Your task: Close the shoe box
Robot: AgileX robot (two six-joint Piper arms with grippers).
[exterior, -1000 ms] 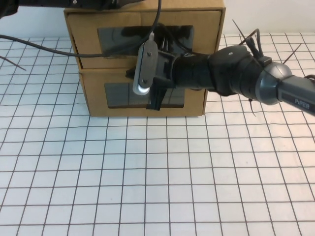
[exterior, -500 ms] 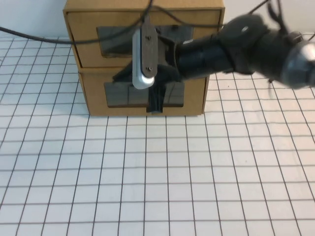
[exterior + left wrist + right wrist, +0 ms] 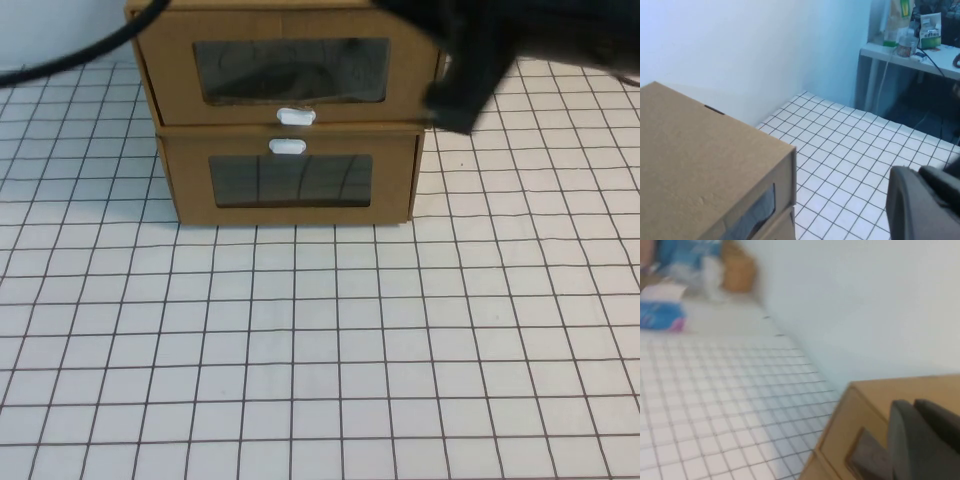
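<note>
The shoe box (image 3: 290,70) sits flush — apparently closed. The right gripper (image 3: 455,100) hovers beside it, the left gripper (image 3: 920,205) above — both are closed.

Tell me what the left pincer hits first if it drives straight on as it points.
Probably the gridded table past the shoe box, not the box; depth is unclear. The left pincer hangs high beside the box; the right pincer sits close above its top.

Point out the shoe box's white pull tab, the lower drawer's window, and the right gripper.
White pull tab (image 3: 295,116), high view, its middle.
Lower drawer's window (image 3: 290,180), high view, clear panel's centre.
Right gripper (image 3: 465,85), high view, blurred dark body beside the boxes.
</note>
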